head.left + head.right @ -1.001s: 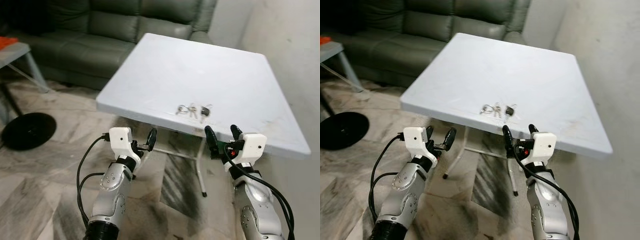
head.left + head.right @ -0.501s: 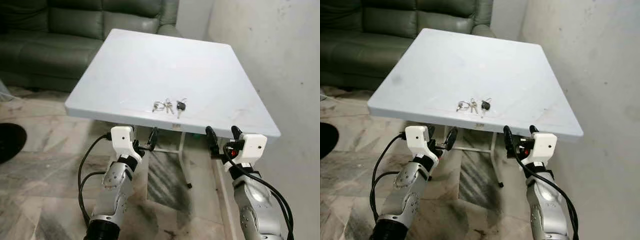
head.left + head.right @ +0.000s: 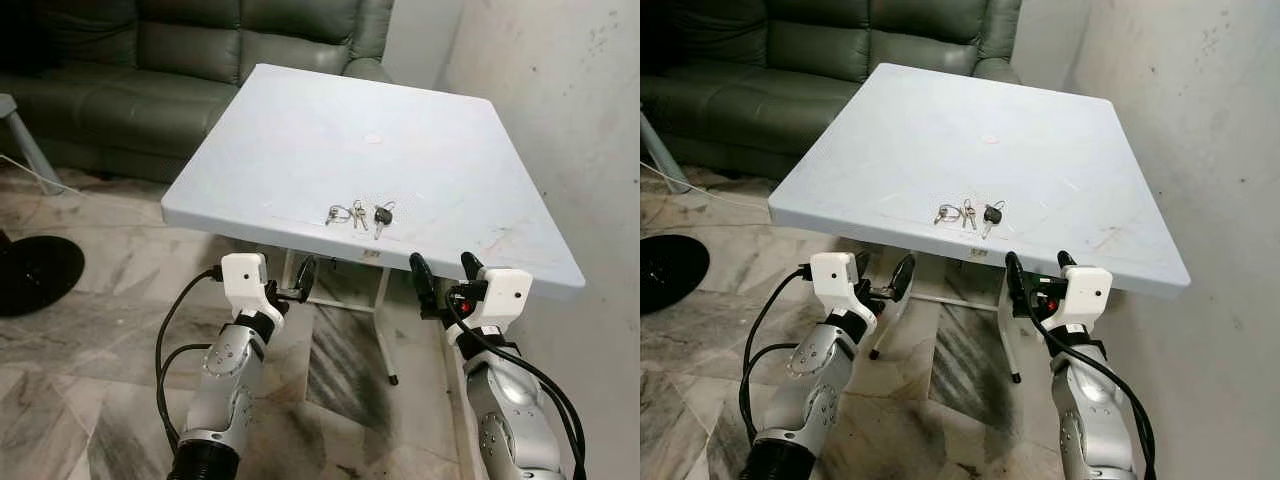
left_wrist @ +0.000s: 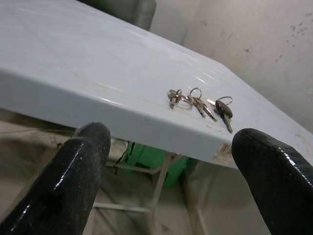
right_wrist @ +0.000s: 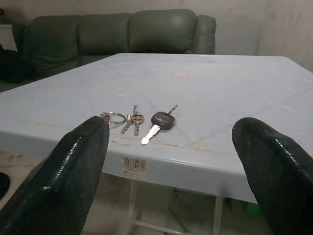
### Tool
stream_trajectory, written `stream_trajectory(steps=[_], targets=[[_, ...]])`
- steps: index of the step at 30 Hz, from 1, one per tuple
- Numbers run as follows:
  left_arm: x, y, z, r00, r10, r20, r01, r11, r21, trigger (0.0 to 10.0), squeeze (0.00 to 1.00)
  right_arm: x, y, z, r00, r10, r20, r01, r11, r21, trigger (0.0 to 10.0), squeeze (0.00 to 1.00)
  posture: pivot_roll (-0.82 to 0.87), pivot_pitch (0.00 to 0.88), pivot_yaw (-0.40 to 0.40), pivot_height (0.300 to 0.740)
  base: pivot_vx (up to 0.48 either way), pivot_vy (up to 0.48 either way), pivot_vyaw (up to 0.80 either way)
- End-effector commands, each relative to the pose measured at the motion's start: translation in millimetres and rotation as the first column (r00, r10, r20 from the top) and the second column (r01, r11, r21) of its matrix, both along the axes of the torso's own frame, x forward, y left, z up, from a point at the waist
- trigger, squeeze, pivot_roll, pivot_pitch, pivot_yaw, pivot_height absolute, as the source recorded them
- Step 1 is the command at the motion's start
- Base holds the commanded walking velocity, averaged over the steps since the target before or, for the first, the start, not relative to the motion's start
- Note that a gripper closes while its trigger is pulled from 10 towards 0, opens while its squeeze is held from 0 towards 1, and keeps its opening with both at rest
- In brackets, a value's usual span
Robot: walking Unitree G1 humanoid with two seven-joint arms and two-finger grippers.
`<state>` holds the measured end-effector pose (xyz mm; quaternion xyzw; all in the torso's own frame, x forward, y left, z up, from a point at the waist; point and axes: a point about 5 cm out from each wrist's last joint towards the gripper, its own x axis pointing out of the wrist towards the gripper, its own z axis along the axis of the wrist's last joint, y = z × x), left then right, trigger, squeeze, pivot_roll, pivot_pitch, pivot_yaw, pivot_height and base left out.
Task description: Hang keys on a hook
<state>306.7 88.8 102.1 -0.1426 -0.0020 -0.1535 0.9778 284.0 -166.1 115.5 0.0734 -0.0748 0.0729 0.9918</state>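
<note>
Camera swung; keys (image 3: 358, 214) on table (image 3: 300, 140).

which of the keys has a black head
The key at the end of the row nearest the right gripper; the other keys are bare metal.

Camera swung; table (image 3: 300, 130) and keys (image 3: 359, 214) reframed, otherwise unmoved.

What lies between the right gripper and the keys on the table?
Only bare table top and its front edge separate the right gripper from the keys, as the right wrist view shows.
</note>
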Motion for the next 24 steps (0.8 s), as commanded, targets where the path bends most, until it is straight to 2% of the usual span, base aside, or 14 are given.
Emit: stream_trajectory(steps=[1,15,17,24], targets=[[-0.7,-3.6,-0.2,1.0,-0.001,-0.013,0.001,1.0,-0.011,10.0,0.0,-1.3,-3.0,1.5,1.0,-0.008,0.006,0.008,1.0,-0.01,10.0,0.0,-0.02,0.064,-0.109,0.719,0.0,0.0,0.0],[-0.4,-6.3,-0.7,1.0,-0.004,-0.023,0.003,1.0,-0.019,10.0,0.0,-3.0,-3.6,0.2,1.0,-0.003,0.0,0.003,1.0,-0.014,10.0,0.0,-0.02,0.054,-0.119,0.719,0.0,0.462,0.0],[-0.5,-6.4,-0.7,1.0,-0.001,-0.022,0.0,1.0,-0.022,10.0,0.0,-3.0,-3.5,0.2,1.0,-0.002,0.0,0.002,1.0,-0.014,10.0,0.0,-0.02,0.052,-0.121,0.719,0.0,0.307,0.0],[0.3,-6.2,-1.1,0.999,0.017,-0.029,-0.018,1.0,-0.015,10.0,0.0,-3.4,-2.5,-0.1,1.0,0.009,-0.002,-0.009,1.0,-0.018,10.0,0.0,-0.02,0.044,-0.123,0.719,0.0,0.0,0.0]])
